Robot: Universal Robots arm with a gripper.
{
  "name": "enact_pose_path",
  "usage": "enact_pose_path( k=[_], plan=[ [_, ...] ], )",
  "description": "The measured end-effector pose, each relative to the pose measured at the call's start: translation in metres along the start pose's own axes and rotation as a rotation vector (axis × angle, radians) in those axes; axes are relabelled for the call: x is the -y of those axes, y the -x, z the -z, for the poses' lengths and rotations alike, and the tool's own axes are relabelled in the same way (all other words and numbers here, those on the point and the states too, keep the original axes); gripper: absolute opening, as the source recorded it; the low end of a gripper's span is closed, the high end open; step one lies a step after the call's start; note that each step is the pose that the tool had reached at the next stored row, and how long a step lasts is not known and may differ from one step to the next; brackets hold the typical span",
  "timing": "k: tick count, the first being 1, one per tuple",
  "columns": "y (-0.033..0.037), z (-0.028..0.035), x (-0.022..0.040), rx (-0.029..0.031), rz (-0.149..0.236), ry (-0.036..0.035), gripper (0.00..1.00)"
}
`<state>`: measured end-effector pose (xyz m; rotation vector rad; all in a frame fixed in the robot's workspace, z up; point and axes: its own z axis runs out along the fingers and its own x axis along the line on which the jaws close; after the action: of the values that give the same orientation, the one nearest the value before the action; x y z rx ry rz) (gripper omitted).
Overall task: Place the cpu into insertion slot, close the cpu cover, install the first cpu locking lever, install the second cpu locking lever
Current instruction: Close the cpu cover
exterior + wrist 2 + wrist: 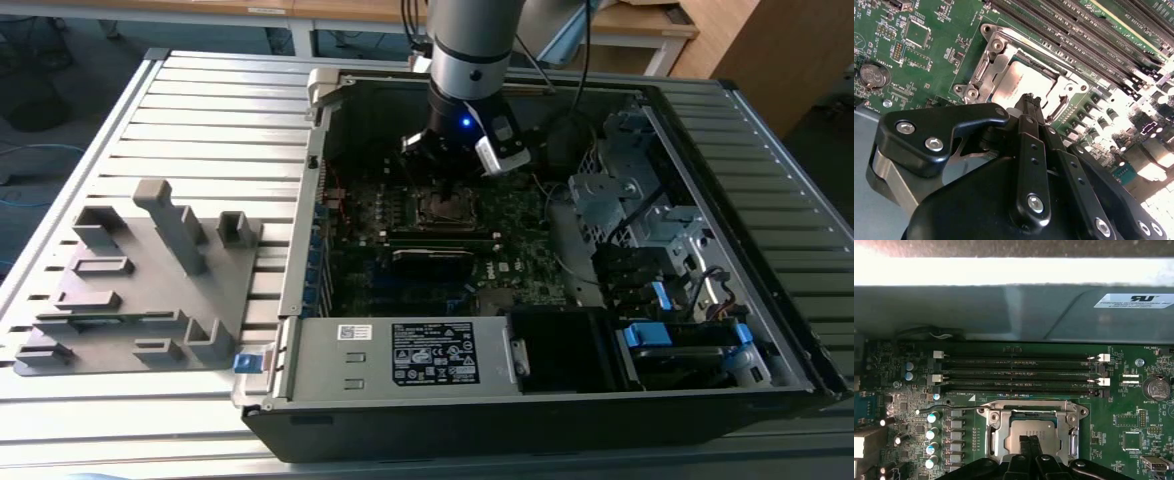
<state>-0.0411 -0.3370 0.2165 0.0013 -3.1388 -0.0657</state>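
- Nearest you in the first wrist view is the gripper (1029, 441). Its two black fingers are pressed together with nothing between them, probably so they form one narrow tip for pushing instead of a clamp.
- The tip stands over the near edge of the cpu (1045, 434). Whether it touches the metal cannot be told.
- One cpu lies flat in the insertion slot (447, 208), dull silver top up. It sits roughly mid-board on the motherboard (1106, 440), so placing appears done.
- One cpu cover (1072, 430) lies down around the chip like a frame, its window leaving the chip's top bare. That fits a closed cover.
- You cannot tell from these views whether either locking lever is latched.
- Four long black memory slots (1019, 371) run side by side just beyond the socket, all of them empty.
- One coin battery (1157, 388) sits to the side of the socket, well apart from it.
- In the exterior view, the arm reaches down into one open computer case (534, 420) lying on the slatted table (214, 110).
- One grey fixture tray (134, 290) rests on the exterior view's left.
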Motion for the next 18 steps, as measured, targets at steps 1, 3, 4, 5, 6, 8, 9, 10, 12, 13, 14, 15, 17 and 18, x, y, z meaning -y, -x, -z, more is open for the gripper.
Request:
enact_pose_path(
  k=[1, 3, 4, 5, 6, 8, 9, 10, 12, 13, 14, 15, 17, 18],
  plan=[
    [0.0000, -0.0002, 0.0000, -0.0001, 0.000, -0.0001, 0.11],
    [0.0000, -0.0001, 0.0001, -0.0003, 0.000, -0.0004, 0.11],
    [0.0002, -0.0001, 0.0001, -0.0003, 0.000, -0.0004, 0.11],
    [0.0007, -0.0001, 0.0001, -0.0003, 0.000, -0.0006, 0.11],
    [0.0013, -0.0001, 0.0001, -0.0002, 0.000, -0.0007, 0.11],
    [0.0019, -0.0001, 0.0001, -0.0003, 0.000, -0.0007, 0.11],
    [0.0019, -0.0002, 0.0001, -0.0002, 0.000, -0.0007, 0.11],
    [0.0020, -0.0001, 0.0001, -0.0003, 0.000, -0.0007, 0.11],
    [0.0021, 0.0002, 0.0001, -0.0004, 0.000, -0.0010, 0.11],
    [0.0020, 0.0006, 0.0001, -0.0004, 0.000, -0.0009, 0.11],
    [0.0020, 0.0007, 0.0000, -0.0002, 0.000, -0.0006, 0.11],
    [0.0021, 0.0007, 0.0000, -0.0001, 0.000, -0.0004, 0.11],
    [0.0020, 0.0001, 0.0001, 0.0058, 0.000, -0.0006, 0.11],
    [0.0020, -0.0001, 0.0001, 0.0088, 0.000, -0.0008, 0.11]
  ],
)
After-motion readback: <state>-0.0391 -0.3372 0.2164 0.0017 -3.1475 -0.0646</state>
